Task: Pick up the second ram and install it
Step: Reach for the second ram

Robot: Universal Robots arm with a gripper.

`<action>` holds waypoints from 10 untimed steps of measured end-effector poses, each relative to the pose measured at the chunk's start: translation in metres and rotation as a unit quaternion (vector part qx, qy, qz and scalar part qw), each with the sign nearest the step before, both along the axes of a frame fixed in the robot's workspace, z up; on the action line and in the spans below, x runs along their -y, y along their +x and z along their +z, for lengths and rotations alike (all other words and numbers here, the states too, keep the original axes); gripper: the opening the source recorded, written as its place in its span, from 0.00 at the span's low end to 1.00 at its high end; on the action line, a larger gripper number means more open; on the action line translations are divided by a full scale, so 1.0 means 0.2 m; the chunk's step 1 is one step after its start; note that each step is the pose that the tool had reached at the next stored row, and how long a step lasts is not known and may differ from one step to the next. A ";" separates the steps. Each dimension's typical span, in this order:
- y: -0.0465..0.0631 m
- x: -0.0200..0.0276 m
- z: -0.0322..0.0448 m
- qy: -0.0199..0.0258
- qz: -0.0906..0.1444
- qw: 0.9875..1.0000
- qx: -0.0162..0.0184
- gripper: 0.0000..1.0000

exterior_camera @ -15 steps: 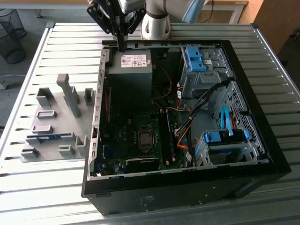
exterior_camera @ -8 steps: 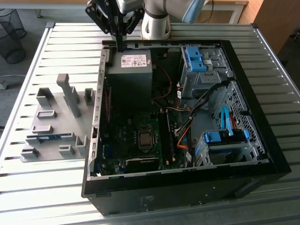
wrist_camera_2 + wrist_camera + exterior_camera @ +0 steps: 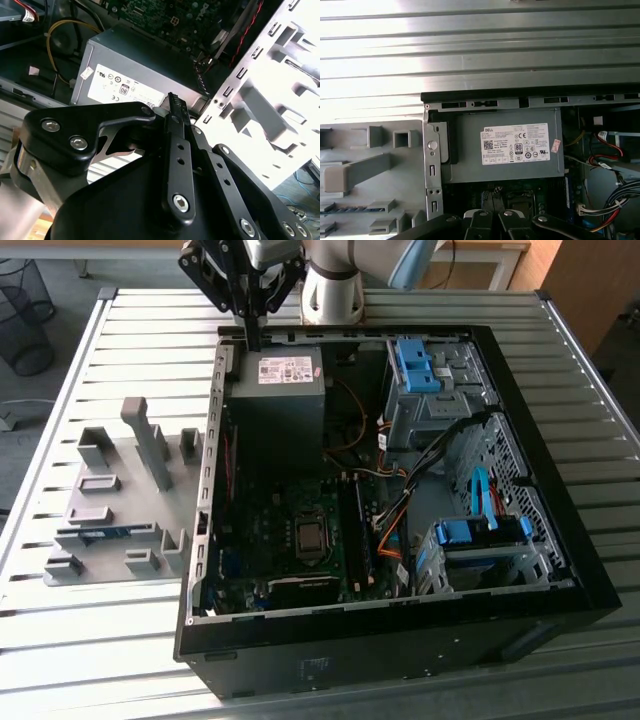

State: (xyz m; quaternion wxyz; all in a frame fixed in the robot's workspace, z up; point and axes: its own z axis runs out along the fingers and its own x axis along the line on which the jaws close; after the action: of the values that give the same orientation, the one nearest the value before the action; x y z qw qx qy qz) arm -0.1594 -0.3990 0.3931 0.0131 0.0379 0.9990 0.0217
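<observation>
Arm (image 3: 330, 280) points down over the power supply (image 3: 278, 390) at the case (image 3: 400, 640) rim, jaws pressed together. Second ram (image 3: 100, 533) lies in the grey fixture (image 3: 110, 502) on the bench (image 3: 100, 640).

One computer case (image 3: 400, 632), one power supply (image 3: 280, 405), one grey tray (image 3: 132, 506), one blue ram stick (image 3: 100, 534)

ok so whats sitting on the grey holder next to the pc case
The grey holder carries upright grey posts and brackets, plus the second ram, a thin blue stick sunk in a slot. Just its top edge shows; the slot covers the rest.
</observation>
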 end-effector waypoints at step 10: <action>-0.03 0.000 0.000 0.000 0.000 1.000 0.000 0.10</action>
State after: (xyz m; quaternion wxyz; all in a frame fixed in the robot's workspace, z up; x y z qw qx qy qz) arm -0.1646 -0.3990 0.3931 0.0131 0.0379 0.9990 0.0217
